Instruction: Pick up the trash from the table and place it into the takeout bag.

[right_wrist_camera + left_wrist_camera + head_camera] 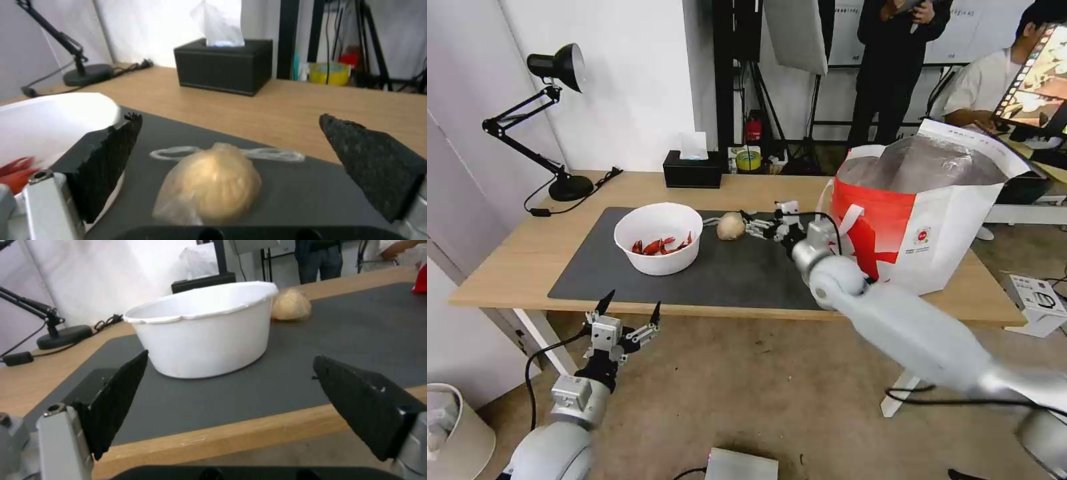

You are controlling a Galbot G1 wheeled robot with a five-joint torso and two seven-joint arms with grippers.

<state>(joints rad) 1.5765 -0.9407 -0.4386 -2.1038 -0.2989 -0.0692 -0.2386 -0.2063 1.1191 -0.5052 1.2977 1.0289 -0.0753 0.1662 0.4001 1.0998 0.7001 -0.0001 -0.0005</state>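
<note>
Right end effector (752, 225) spread wide, empty, just beside beige round plastic-wrapped lump (730, 226) on dark grey mat (734, 273); left end effector (629, 311) wide open, empty, below light-wood worktop (507, 260) edge.

white bowl (658, 238) with red shells (660, 246) inside. beige lump (730, 227) in clear wrap just beside bowl. both sit on dark grey mat (720, 273) over light-wood table (514, 253). takeout bag (924, 220) past the lump: red-and-white, silver foil lining, small round red logo. black tissue box (692, 170) behind bowl.
</note>
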